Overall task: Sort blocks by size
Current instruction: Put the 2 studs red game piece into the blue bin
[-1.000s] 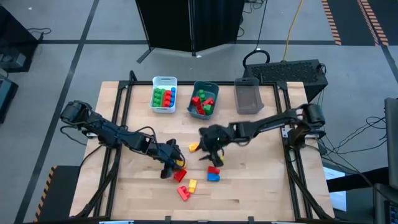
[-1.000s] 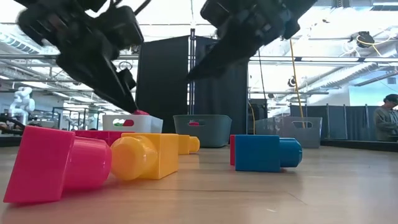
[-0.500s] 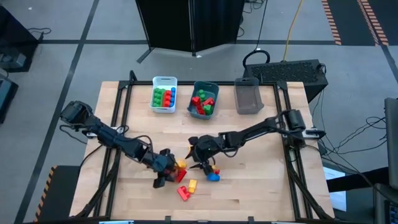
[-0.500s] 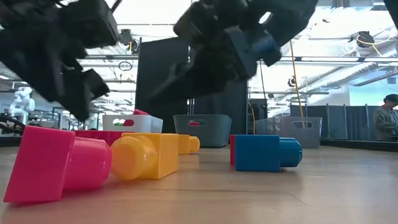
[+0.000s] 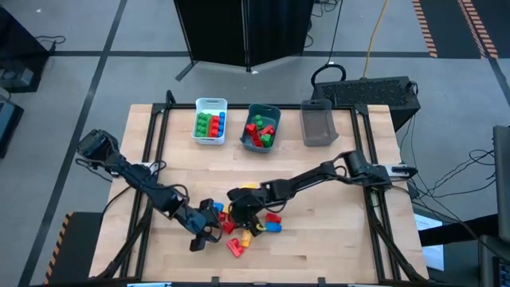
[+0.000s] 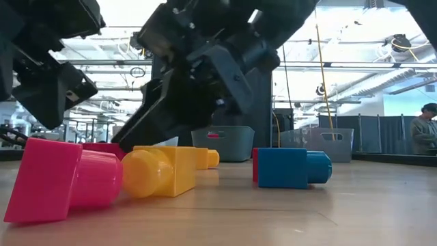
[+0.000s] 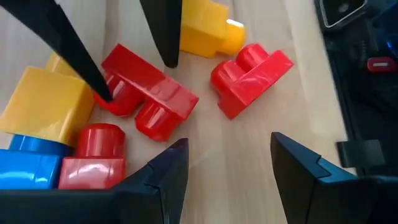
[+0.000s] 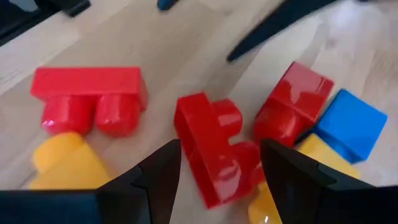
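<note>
- While both grippers hang low over the loose blocks at the table's near edge, sorting is part done: the white bin and teal bin hold blocks, and the grey bin looks empty.
- Left gripper: fingers apart, nothing held. It sits just beside the pile, above bare wood, with a red 2-stud block ahead of it.
- Right gripper: fingers apart, nothing gripped. A 2-stud red block lies in line between them; I cannot tell if they touch it.
- Loose stock: red, yellow and blue blocks, many touching.
- Step in hand, as judged: each arm is picking 1 block.
- To do it well: choose a block at the pile's edge, square the fingers across its flat sides and not its studs, then lower fully before closing.
- Risk: the 2 grippers are near each other, so 1 should lift clear before the other moves.
- Check stud count before choosing a bin.
</note>
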Motion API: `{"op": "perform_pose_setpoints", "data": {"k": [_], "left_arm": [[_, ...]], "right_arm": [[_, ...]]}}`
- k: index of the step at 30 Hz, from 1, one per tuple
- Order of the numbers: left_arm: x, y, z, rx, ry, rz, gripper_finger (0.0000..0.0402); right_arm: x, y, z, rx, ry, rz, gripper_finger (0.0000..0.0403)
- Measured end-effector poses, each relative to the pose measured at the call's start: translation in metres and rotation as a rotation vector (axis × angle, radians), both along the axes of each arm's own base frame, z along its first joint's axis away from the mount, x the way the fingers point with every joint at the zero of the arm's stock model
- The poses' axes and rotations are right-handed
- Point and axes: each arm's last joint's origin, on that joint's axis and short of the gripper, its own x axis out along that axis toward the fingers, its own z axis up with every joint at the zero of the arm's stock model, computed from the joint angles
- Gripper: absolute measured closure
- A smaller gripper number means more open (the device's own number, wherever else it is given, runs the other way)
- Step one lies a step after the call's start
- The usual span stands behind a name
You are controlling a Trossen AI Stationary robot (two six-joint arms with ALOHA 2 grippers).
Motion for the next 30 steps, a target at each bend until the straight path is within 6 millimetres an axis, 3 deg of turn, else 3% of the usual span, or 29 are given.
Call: {"op": "perform_pose_setpoints", "data": {"k": [13,21,30], "left_arm": [[0.019,0.006,-0.037,0.037,0.064,0.042,0.0219],[0.035,0.019,-0.037,0.056,-0.026,0.097,0.0219],[0.037,0.023,-0.037,0.054,-0.037,0.11,0.0219]], "right_arm": [[-0.006,-0.005,-0.008,-0.029,0.101,0.01,0.0197],[-0.009,-0.005,-0.011,-0.022,0.162,-0.011,0.0202],[-0.01,-0.007,-0.012,-0.015,0.19,-0.032,0.0251]]}}
